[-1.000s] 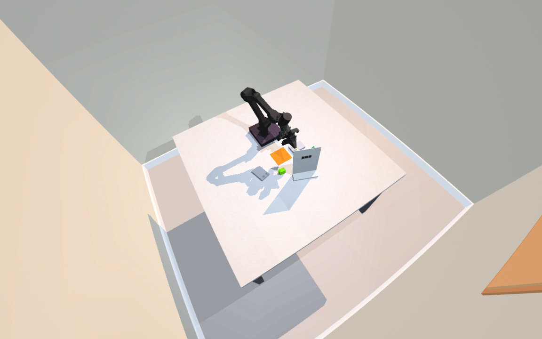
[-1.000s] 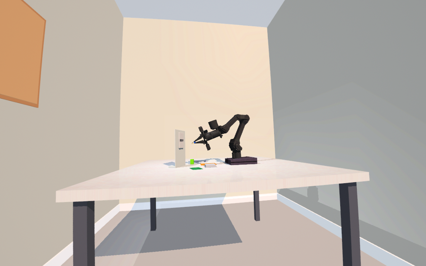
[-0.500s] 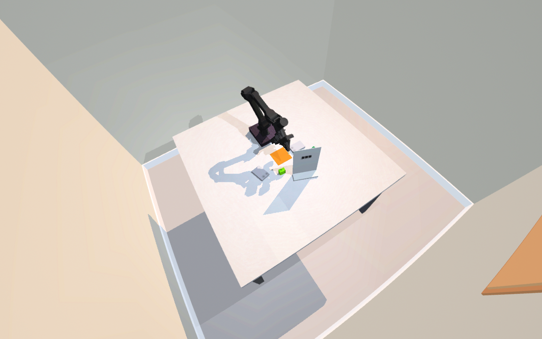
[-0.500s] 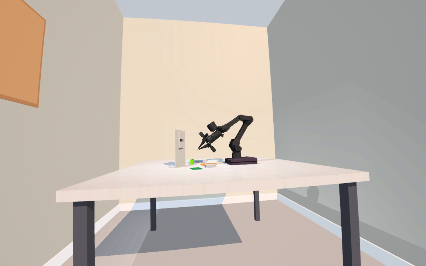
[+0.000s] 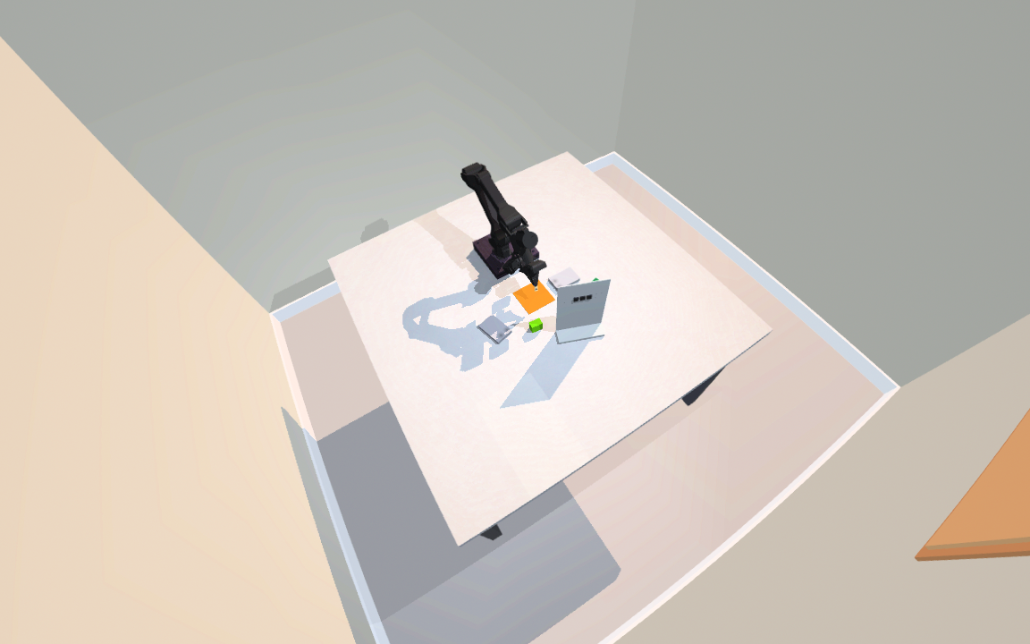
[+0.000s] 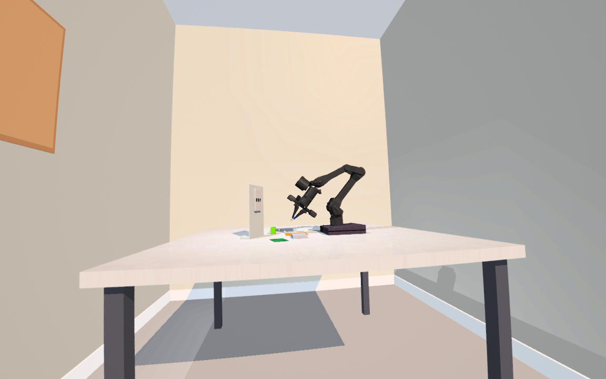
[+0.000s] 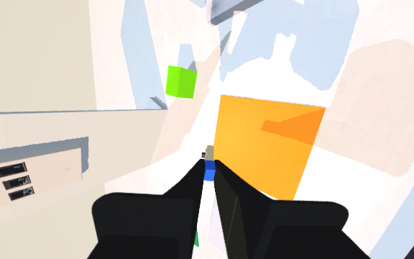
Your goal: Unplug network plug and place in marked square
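My gripper (image 5: 536, 284) (image 6: 294, 216) (image 7: 208, 163) points steeply downward, shut on the network plug (image 7: 210, 170). The plug shows a blue rear part between the fingertips and a tan front part beyond them. It is out of the sockets (image 5: 582, 298) (image 6: 258, 199) (image 7: 16, 182) and hangs above the table, well away from the upright panel (image 5: 583, 316) (image 6: 255, 226) (image 7: 121, 126). The orange square (image 5: 533, 300) (image 6: 289, 234) (image 7: 257, 155) lies flat on the table below; in the wrist view the plug's tip appears by its left edge. The plug's thin tab is too small to make out clearly.
A bright green block (image 5: 536, 325) (image 6: 273, 230) (image 7: 181, 83) stands between the panel and a grey box (image 5: 493, 329). A pale box (image 5: 563, 277) (image 6: 299, 236) lies on the square's other side. A flat dark green patch (image 6: 279, 240) lies near the panel.
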You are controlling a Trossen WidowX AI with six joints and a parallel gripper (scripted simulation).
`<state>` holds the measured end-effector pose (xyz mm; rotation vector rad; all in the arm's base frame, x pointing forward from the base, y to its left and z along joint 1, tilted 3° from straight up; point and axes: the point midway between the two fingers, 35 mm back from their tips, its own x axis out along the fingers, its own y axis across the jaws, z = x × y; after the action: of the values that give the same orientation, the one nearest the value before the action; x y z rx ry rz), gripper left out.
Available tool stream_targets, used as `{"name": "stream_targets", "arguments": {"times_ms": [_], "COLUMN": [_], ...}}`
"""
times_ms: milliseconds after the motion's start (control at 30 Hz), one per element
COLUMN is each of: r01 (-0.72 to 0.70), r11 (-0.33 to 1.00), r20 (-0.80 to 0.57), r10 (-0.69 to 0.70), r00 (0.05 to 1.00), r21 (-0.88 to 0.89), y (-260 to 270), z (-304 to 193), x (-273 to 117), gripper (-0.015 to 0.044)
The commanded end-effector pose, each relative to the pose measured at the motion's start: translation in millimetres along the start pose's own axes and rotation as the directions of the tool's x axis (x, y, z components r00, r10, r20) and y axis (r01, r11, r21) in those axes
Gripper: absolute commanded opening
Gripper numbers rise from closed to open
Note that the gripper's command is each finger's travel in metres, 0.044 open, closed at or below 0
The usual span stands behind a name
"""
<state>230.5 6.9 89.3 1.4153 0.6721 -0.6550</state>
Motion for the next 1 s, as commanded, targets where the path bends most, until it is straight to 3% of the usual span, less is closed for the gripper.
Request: {"name": "stream_targets", "arguments": {"times_ms": [0, 967], "r01": [0.044, 0.044], "r11": [0.999, 0.999], "r20": [-0.018, -0.018], "r10": [-0.043, -0.043], "r00": [0.999, 0.999], "r21": [0.026, 0.027], "y": [-10.1, -30.0], "z": [1.0, -0.1], "x": [-2.9, 28.6], "gripper": [0.0000, 0.0000]}}
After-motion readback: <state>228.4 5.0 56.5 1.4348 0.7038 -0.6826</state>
